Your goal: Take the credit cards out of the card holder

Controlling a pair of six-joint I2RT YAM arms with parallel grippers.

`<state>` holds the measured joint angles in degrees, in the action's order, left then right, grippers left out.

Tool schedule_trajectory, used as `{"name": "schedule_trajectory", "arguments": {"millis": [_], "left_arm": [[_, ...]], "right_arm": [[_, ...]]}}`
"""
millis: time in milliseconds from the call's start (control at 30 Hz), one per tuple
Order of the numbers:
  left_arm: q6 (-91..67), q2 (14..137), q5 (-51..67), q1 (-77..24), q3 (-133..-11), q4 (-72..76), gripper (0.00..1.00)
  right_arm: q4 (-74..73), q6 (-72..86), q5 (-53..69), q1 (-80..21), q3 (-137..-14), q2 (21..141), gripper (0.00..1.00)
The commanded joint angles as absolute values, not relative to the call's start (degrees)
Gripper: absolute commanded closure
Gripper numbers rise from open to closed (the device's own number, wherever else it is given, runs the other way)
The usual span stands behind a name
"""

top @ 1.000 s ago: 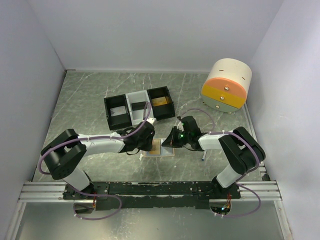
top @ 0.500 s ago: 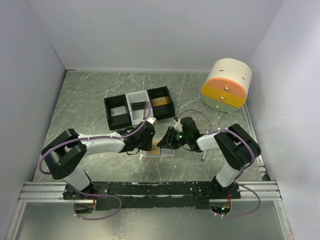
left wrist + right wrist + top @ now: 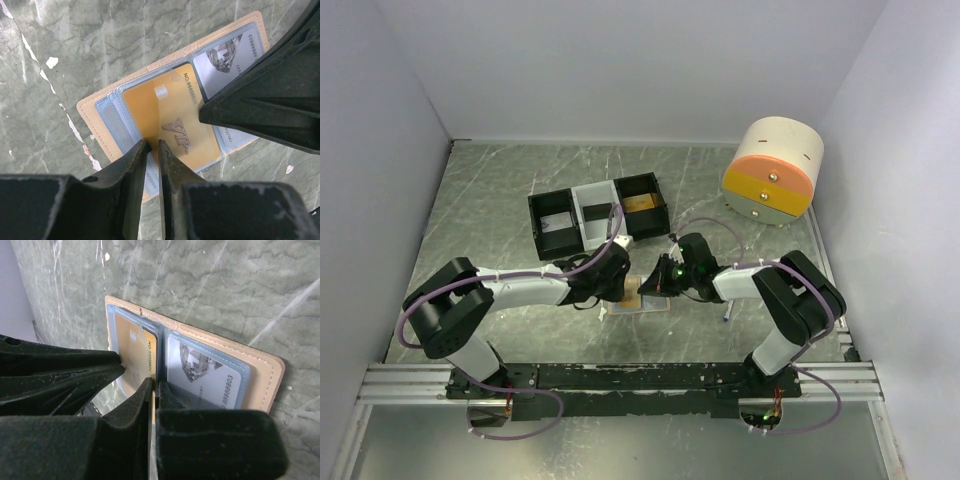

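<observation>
My right hand [image 3: 154, 386] has just moved in and snapped shut on the edge of the gold VIP card [image 3: 165, 112], which is still pocketed in the open card holder [image 3: 92, 112] beneath it. My left hand [image 3: 154, 146], barely parted, sits opposite. I cannot tell if either grips, so nothing is out yet.

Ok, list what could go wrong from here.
The right gripper is shut at the edge of the gold card near the fold; it may have pinched only the clear sleeve.
The left gripper sits close beside it over the same card, so they could collide.
The card holder lies open on the table and may drag along.
</observation>
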<state>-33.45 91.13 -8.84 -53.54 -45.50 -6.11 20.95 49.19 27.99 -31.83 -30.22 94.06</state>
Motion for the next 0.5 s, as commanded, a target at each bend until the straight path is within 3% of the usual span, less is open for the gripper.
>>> {"name": "schedule_trajectory", "arguments": {"millis": [0,400,467], "left_arm": [[-33.53,93.34,-9.27,-54.14,-45.23,-10.88,0.72],[-33.59,93.30,-9.67,-54.14,-45.16,-11.11,0.72],[-33.49,93.41,-9.54,-54.15,-45.23,-10.96,0.72]], "right_arm": [[18.71,48.39,25.46,-30.72,-30.47,92.07,1.00],[22.03,49.26,30.09,-28.83,-28.76,92.90,1.00],[23.58,49.84,31.21,-28.89,-28.59,93.61,0.89]]}}
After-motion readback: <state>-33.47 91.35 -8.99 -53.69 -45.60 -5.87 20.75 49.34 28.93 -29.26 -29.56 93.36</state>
